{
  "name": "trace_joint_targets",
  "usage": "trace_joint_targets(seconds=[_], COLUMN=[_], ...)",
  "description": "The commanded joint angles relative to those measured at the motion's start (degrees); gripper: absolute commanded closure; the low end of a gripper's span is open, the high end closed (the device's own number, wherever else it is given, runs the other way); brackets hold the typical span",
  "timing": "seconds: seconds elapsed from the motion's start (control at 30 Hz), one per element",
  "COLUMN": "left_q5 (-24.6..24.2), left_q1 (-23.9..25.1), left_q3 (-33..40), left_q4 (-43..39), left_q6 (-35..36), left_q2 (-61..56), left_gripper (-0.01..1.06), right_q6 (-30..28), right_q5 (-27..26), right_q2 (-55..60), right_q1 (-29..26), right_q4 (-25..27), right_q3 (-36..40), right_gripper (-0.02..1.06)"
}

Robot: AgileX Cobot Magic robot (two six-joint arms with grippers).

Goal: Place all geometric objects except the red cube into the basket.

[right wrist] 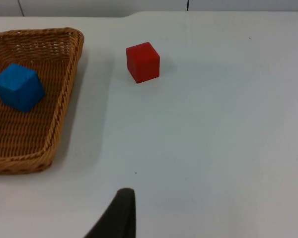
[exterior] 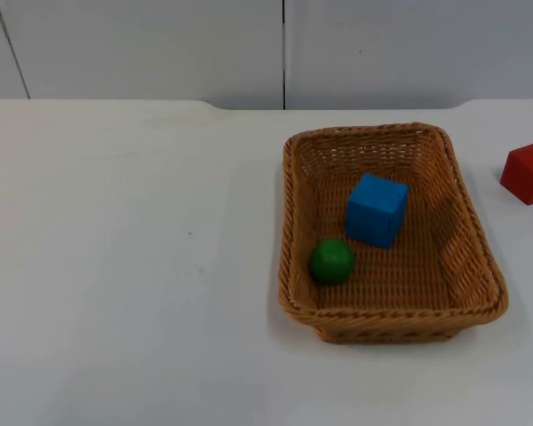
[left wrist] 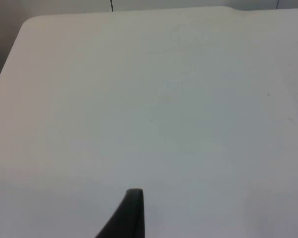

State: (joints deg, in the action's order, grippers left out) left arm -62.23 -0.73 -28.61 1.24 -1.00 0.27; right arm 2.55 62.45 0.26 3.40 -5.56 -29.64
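Sat toward the right edge of the white tabletop [exterior: 115, 266], near the far edge by the grey partition wall [exterior: 142, 44]: a rectangular woven wicker basket [exterior: 473, 240]. Held inside it a blue cube [exterior: 376, 209] around the middle and a small green ball [exterior: 331, 261] just beside it, nearer the front rim. Stood outside, by the tabletop's right edge and apart from the basket, a red cube [exterior: 528, 172]. Hung over bare tabletop, the left pincer [left wrist: 131, 213], waiting; hung over the tabletop short of the red cube, the right pincer [right wrist: 120, 213]. Could not tell whether either pincer was released or clenched. Looked finished, by the lie of things. Main risk judged from here: a needless reach by the right arm nudging the red cube or clipping the basket's rim.
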Motion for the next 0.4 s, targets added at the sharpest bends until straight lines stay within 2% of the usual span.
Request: trace_joint_targets(seconds=[0.0, 0.17, 0.37], left_q5=[0.7, 0.7, 0.7], left_q1=[0.2, 0.2, 2.9], left_q3=[0.3, 0.3, 0.3], left_q4=[-0.3, -0.4, -0.4], left_q6=[0.1, 0.1, 0.1], left_q2=[-0.3, -0.3, -0.3], left_gripper=[0.0, 0.0, 0.0], right_q6=[-0.1, -0.1, -0.1], right_q5=[-0.7, -0.7, -0.7], right_q2=[-0.3, -0.3, -0.3], right_q1=[-0.5, -0.5, -0.5], right_q4=[0.3, 0.3, 0.3], right_q3=[0.2, 0.2, 0.2], right_gripper=[-0.01, -0.01, -0.01])
